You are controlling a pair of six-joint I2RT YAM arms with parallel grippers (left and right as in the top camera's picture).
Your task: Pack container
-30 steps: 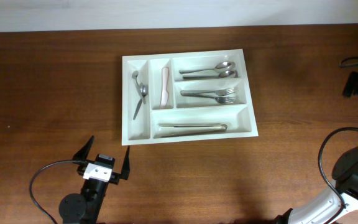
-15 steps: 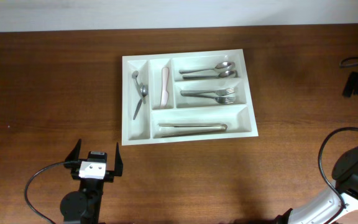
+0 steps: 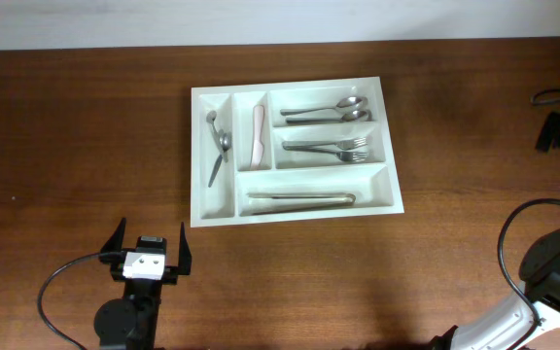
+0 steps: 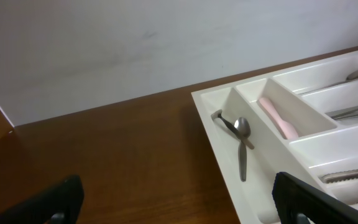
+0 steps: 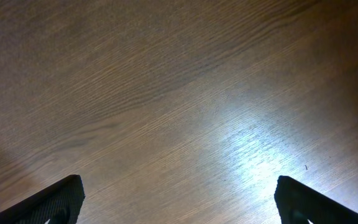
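Five compartments of the container (image 3: 197, 156) hold cutlery (image 3: 319, 114); left gripper (image 3: 151, 238) at its 7 o'clock is spread wide, empty, right gripper (image 5: 179, 198) likewise over bare table (image 5: 166, 93)

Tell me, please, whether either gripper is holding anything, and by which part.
Nothing is held: the left gripper is open, apart from the container, and the right gripper is open over bare table.
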